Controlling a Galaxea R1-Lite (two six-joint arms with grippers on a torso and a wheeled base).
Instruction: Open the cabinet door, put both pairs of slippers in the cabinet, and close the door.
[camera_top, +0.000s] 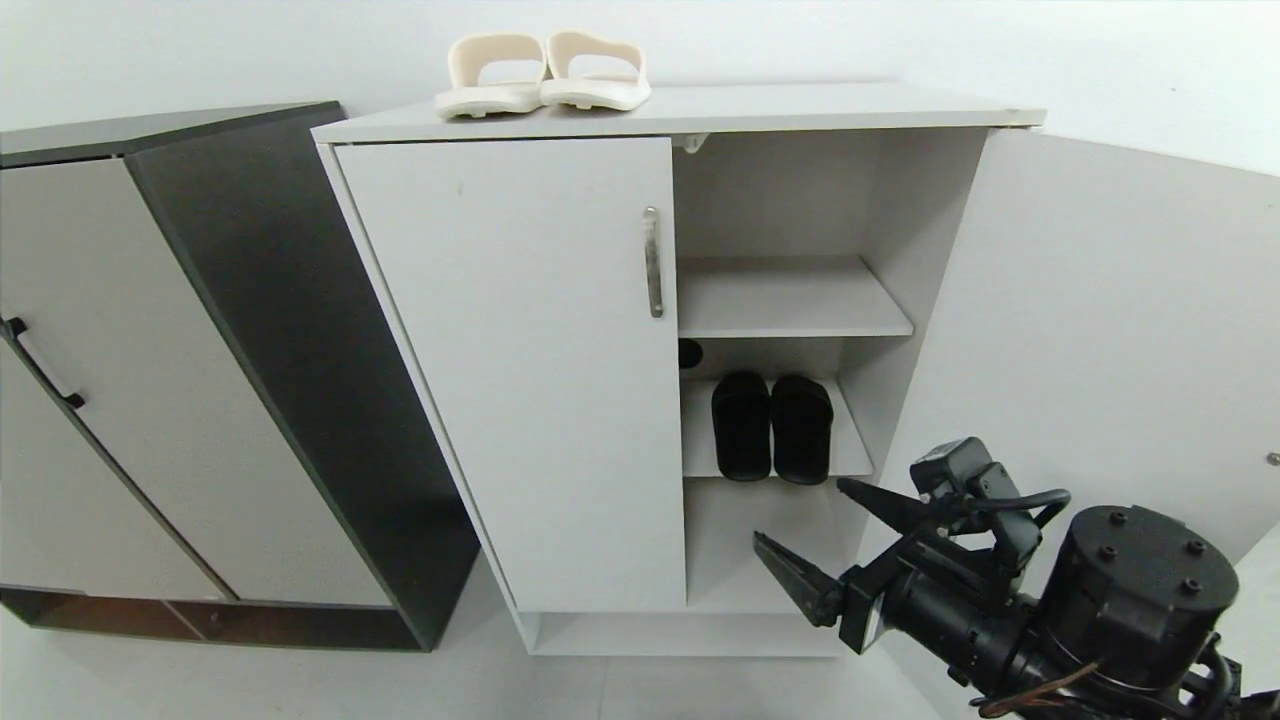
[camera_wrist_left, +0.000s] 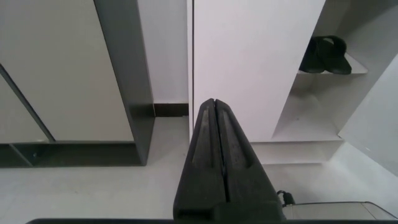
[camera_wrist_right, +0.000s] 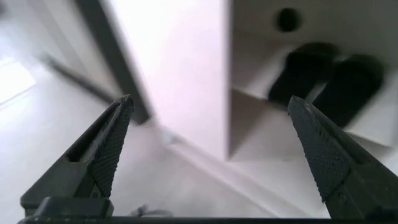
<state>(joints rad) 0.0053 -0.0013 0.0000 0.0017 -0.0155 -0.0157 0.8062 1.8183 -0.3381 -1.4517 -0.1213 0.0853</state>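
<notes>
In the head view, the white cabinet (camera_top: 820, 108) is standing with its right door (camera_top: 1100, 330) swung wide and its left door (camera_top: 520, 370) shut. 1 pair of black slippers (camera_top: 771, 427) is lying side by side on the middle shelf. 1 pair of cream slippers (camera_top: 545, 75) is resting on the cabinet's top. The right gripper (camera_top: 798, 510) is hovering before the open lower compartment, its jaws spread and holding nothing. A dark cabinet (camera_top: 290, 330) is standing just beside, on the left.

In the left wrist view, the left gripper (camera_wrist_left: 214, 102) is pointing toward the left door with its fingers pressed together around nothing.

In the right wrist view, the right gripper's fingers (camera_wrist_right: 109, 149) are standing far apart, facing the black slippers on their shelf.
</notes>
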